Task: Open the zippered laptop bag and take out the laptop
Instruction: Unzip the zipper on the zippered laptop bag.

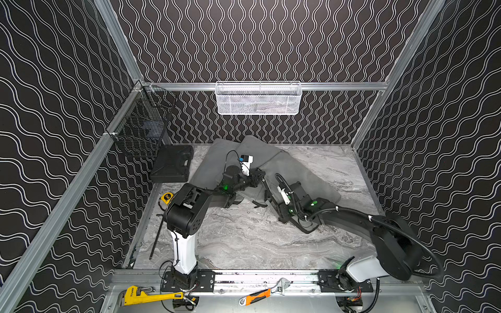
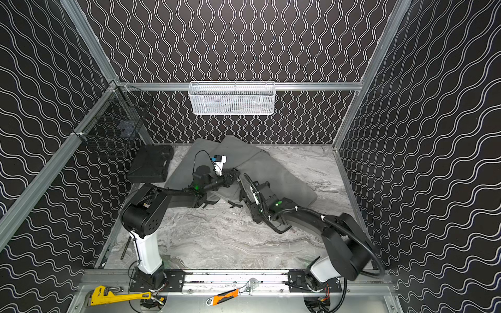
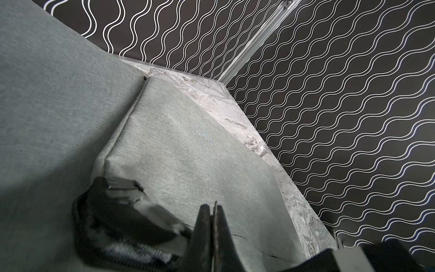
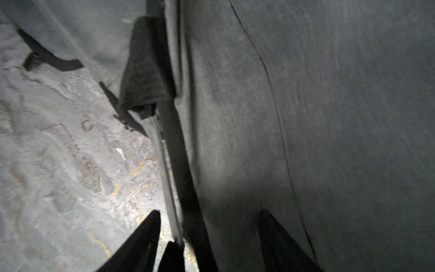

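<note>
The left gripper is clamped on a thin tab, probably the zipper pull, upon the laptop bag. The right gripper stands wide astride the bag's zipper edge. It should pin the bag while the left pulls along the zipper. No laptop shows.

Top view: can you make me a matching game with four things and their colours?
Things:
1 pipe wrench
2 back-wall basket
3 tool case
4 laptop bag

Colours:
A grey
B yellow
C black
D white

Pairs: 1-B, 2-D, 3-C, 4-A.
</note>
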Tool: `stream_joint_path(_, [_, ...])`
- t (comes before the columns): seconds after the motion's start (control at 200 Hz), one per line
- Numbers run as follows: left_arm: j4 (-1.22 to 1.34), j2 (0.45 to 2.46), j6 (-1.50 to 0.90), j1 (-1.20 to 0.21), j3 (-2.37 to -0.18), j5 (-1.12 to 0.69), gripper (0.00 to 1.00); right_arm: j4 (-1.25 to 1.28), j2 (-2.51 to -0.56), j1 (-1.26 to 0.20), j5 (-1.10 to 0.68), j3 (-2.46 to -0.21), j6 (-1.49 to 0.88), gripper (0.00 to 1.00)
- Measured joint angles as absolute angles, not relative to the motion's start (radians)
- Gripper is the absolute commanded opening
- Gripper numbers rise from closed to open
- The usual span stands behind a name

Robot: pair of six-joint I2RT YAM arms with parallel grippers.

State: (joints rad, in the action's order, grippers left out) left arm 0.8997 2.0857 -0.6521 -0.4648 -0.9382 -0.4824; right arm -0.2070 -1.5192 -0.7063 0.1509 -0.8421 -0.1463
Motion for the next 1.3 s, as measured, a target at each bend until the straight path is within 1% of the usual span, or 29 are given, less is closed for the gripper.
stream_joint_path(0.225, [0.899,2.071,-0.652,-0.460,-0.927,-0.484,0.00,-0.237,-1.594,-0.752,0.257,-0.892,-0.141,0.68])
stream_joint_path(0.305, [0.897,2.067,-0.652,-0.457,-0.926,-0.487,0.00,-0.239,-1.614,-0.768,0.285,-0.902,-0.138,0.65])
stream_joint_path(0.345, [0.897,2.064,-0.652,-0.456,-0.922,-0.487,0.00,-0.239,-1.622,-0.772,0.295,-0.904,-0.138,0.60])
stream_joint_path(0.385, [0.896,2.062,-0.652,-0.456,-0.918,-0.487,0.00,-0.239,-1.627,-0.773,0.302,-0.904,-0.136,0.52])
stream_joint_path(0.455, [0.896,2.057,-0.652,-0.456,-0.911,-0.487,0.00,-0.239,-1.629,-0.774,0.310,-0.904,-0.134,0.33])
stream_joint_path(0.51, [0.899,2.055,-0.652,-0.456,-0.904,-0.486,0.00,-0.233,-1.622,-0.777,0.308,-0.899,-0.133,0.21])
stream_joint_path(0.676, [0.957,2.057,-0.654,-0.456,-0.862,-0.485,0.00,-0.221,-1.584,-0.777,0.289,-0.877,-0.118,0.00])
stream_joint_path(0.906, [1.062,2.083,-0.680,-0.472,-0.798,-0.482,0.00,-0.202,-1.568,-0.776,0.233,-0.865,-0.116,0.00])
stream_joint_path(1.081, [1.132,2.083,-0.692,-0.514,-0.751,-0.472,0.00,-0.186,-1.548,-0.773,0.181,-0.855,-0.121,0.00])
stream_joint_path(1.301, [1.208,2.085,-0.711,-0.577,-0.688,-0.439,0.00,-0.162,-1.534,-0.730,0.100,-0.835,-0.151,0.00])
